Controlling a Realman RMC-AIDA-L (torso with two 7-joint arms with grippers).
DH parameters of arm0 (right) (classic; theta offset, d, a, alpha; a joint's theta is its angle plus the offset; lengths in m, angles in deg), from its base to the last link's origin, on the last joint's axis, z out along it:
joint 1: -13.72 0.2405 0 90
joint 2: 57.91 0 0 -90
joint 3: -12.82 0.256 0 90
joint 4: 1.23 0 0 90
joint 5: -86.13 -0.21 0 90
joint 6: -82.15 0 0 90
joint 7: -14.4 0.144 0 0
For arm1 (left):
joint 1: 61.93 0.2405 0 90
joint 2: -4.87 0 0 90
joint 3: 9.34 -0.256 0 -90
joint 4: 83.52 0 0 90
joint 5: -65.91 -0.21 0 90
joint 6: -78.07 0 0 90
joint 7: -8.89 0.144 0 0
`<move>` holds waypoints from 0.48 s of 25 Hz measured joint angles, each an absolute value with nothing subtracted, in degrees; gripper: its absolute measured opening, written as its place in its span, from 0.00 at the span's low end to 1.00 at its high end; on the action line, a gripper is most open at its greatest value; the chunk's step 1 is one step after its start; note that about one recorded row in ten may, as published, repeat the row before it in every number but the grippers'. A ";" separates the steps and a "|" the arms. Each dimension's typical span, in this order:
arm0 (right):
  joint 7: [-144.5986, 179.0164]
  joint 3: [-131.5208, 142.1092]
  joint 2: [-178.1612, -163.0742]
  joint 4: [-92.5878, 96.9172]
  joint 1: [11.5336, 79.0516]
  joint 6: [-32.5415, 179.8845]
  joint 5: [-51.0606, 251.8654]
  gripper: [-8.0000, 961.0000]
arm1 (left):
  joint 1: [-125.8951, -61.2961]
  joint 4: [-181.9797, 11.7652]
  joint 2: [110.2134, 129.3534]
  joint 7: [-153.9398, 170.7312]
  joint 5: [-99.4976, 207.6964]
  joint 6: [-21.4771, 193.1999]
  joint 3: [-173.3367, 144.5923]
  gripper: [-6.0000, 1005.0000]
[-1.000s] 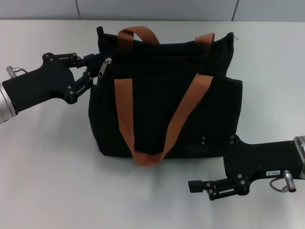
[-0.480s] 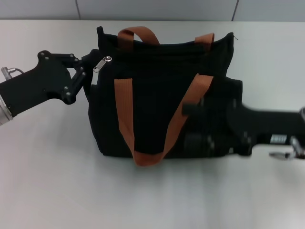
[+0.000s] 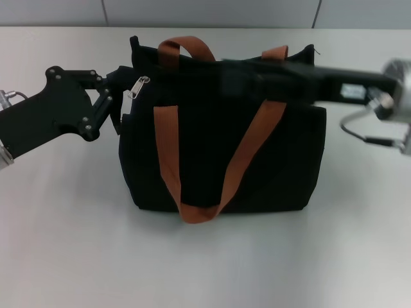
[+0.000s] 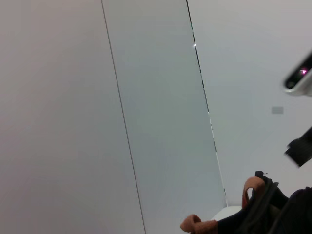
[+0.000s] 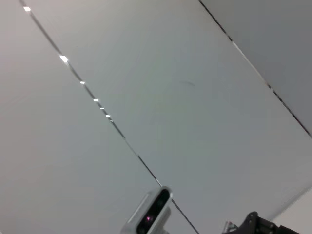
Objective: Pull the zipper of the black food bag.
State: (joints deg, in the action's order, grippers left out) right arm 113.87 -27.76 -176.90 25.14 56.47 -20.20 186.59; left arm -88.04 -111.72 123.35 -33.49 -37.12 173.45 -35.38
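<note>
The right gripper [image 3: 234, 80], jaw state unclear, has swung from the near bench up over the large black fabric food bag [image 3: 218, 147] toward the small silver zipper [image 3: 137, 86], beside which the left gripper [image 3: 119, 96] stays closed on the bag's left corner.

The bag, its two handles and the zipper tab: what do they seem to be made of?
The bag looks like matte black woven fabric: it sags softly and gives no shine. The handles seem to be flat rust-orange webbing, bending like tape. The zipper tab appears to be silver metal, since it glints. The left pincer is beside it.
</note>
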 joint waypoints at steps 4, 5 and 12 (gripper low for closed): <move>124.78 -32.92 -176.62 25.94 61.75 -15.27 186.94 0.86 | -87.92 -111.72 123.35 -33.51 -36.81 173.91 -35.07 0.03; 124.78 -32.92 -176.62 25.94 61.75 -15.27 186.94 0.86 | -87.92 -111.72 123.35 -33.51 -36.81 173.91 -35.07 0.03; 139.52 -38.99 -176.00 28.71 65.79 -10.99 187.43 0.86 | -87.69 -111.72 123.34 -32.70 -35.42 173.88 -35.12 0.03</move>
State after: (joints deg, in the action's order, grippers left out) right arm 139.52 -38.99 -176.00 28.71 65.79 -10.99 187.43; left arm -87.69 -111.72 123.34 -32.70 -35.42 173.88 -35.12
